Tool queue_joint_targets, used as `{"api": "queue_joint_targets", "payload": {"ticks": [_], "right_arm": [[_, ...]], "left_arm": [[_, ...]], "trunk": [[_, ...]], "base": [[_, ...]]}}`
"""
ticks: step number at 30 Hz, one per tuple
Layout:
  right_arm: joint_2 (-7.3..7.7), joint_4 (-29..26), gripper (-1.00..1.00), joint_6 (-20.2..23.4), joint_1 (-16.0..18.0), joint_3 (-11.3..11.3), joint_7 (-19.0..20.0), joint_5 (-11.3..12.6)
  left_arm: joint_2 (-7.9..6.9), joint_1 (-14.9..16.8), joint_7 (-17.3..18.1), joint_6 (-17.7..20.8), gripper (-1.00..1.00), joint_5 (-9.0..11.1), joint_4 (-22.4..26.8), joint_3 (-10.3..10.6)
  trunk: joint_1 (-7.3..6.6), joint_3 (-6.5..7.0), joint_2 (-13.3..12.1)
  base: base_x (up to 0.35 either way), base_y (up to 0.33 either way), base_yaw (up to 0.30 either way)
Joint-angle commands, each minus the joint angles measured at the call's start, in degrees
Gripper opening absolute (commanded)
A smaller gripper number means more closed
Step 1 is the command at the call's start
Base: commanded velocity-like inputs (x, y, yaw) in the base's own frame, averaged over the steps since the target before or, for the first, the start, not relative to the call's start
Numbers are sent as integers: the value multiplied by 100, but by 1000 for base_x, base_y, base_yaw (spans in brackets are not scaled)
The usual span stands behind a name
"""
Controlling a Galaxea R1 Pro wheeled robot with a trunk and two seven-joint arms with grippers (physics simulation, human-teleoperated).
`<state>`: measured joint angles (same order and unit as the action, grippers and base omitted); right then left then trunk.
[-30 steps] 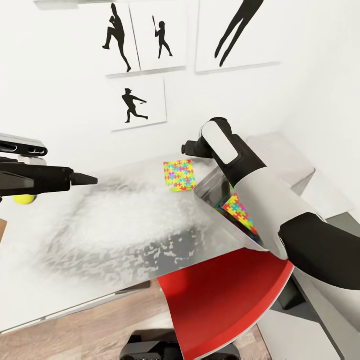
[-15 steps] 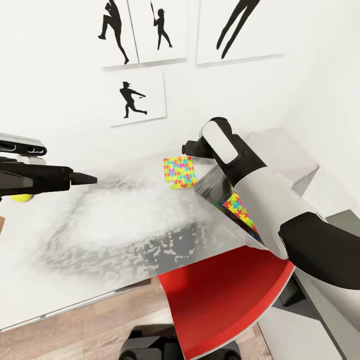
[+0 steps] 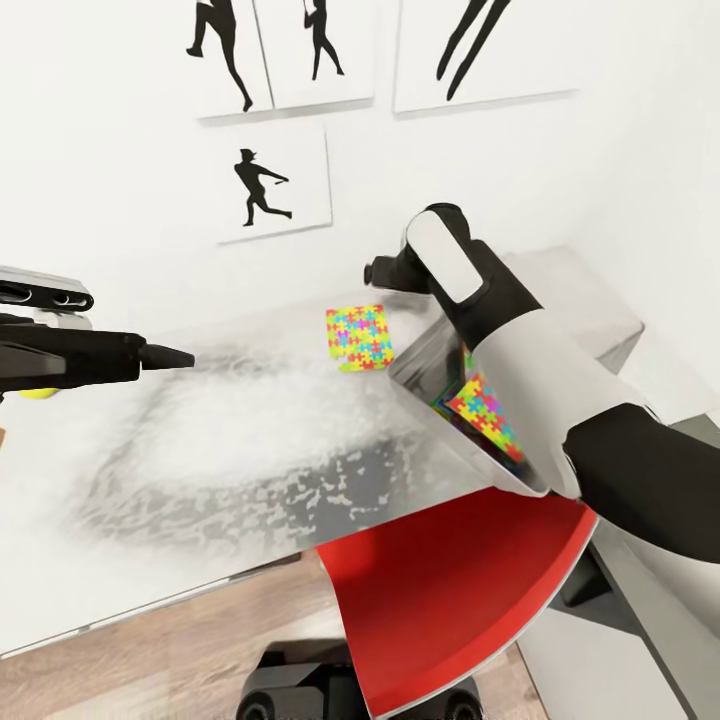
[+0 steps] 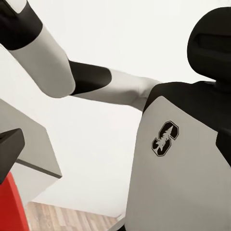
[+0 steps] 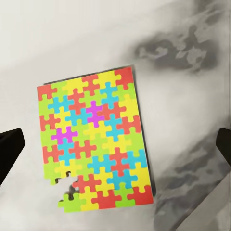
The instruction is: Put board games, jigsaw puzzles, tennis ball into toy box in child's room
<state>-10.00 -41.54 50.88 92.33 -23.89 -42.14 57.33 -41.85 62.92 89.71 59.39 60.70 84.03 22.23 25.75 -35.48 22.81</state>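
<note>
Red panel (image 3: 450,600), curved and nearest the head camera, hangs past the table's front edge above the wood floor (image 3: 160,665). Just behind it sits the toy box (image 3: 425,375), tilted, its grey wall touching the right arm (image 3: 540,380); inside it a jigsaw puzzle (image 3: 487,413) leans against other coloured contents too hidden to name. The right arm reaches across the box toward the wall. Its gripper (image 5: 115,144) hangs over the second puzzle (image 5: 94,142), fingers spread wide with one dark tip at either edge of the wrist view and the puzzle between them, not touched. That puzzle (image 3: 359,338) lies flat on the table (image 3: 230,450), just beyond the box's far corner, with a few pieces missing at one corner.

At the left of the head view the left arm (image 3: 80,355) stretches level over the table; its gripper's state I cannot tell. A tennis ball (image 3: 38,393) peeks out yellow from under that arm, on the table's left part. The left wrist camera faces the robot's own torso (image 4: 178,159).

Farthest back, baseball-player silhouettes (image 3: 262,185) hang on the white wall.
</note>
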Motion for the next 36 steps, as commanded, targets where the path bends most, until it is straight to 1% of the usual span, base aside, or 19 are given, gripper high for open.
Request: {"api": "queue_joint_targets", "payload": {"ticks": [1, 12, 16, 26, 36], "right_arm": [[0, 27, 100, 11, 57, -10, -57, 55], [0, 478, 100, 49, 420, -10, -56, 89], [0, 634, 100, 58, 504, -10, -56, 102], [0, 915, 100, 71, 639, -10, -51, 111], [0, 1020, 100, 83, 697, -8, -51, 116]], "left_arm": [[-7, 9, 29, 61, 100, 5, -1, 18], [-7, 9, 29, 61, 100, 11, -2, -39], [-7, 9, 29, 61, 100, 12, -4, -50], [-7, 9, 29, 61, 100, 12, -6, -57], [-7, 9, 29, 61, 100, 12, -2, -62]], "trunk": [[3, -18, 10], [3, -122, 10], [3, -159, 10], [3, -253, 10], [3, -347, 10]], "base": [[0, 0, 0], [0, 0, 0], [0, 0, 0], [0, 0, 0], [0, 0, 0]]}}
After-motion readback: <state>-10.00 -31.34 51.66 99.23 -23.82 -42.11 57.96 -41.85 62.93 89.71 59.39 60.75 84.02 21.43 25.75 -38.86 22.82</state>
